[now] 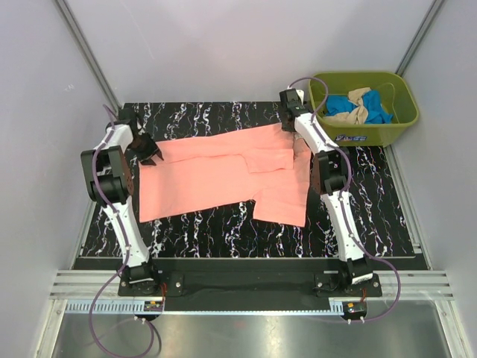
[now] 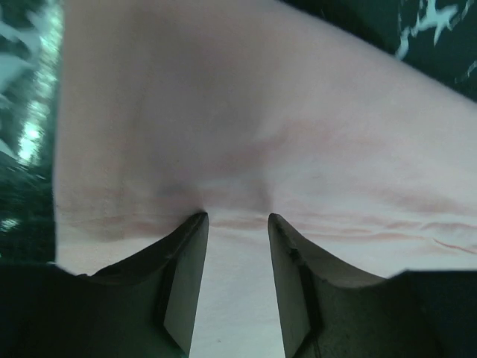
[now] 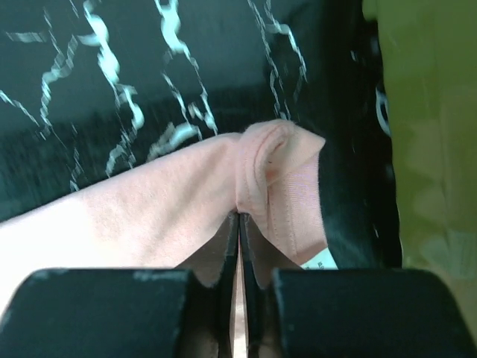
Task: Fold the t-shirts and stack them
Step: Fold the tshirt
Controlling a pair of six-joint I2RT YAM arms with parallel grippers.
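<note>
A salmon-pink t-shirt (image 1: 223,179) lies spread across the black marbled table (image 1: 194,231), partly folded, with a sleeve lying over its middle. My left gripper (image 1: 151,157) is at the shirt's left edge. In the left wrist view it (image 2: 237,218) is open, fingertips pressing on the pink cloth (image 2: 261,112), which lies between and under them. My right gripper (image 1: 291,125) is at the shirt's far right end. In the right wrist view it (image 3: 238,218) is shut on a bunched hem of the pink shirt (image 3: 149,216). A blue t-shirt (image 1: 376,112) and a beige one (image 1: 358,112) lie crumpled in the tub.
An olive-green plastic tub (image 1: 387,133) stands at the table's far right corner, close to my right gripper; its wall shows in the right wrist view (image 3: 432,112). White enclosure walls surround the table. A white label (image 3: 320,261) pokes out of the shirt.
</note>
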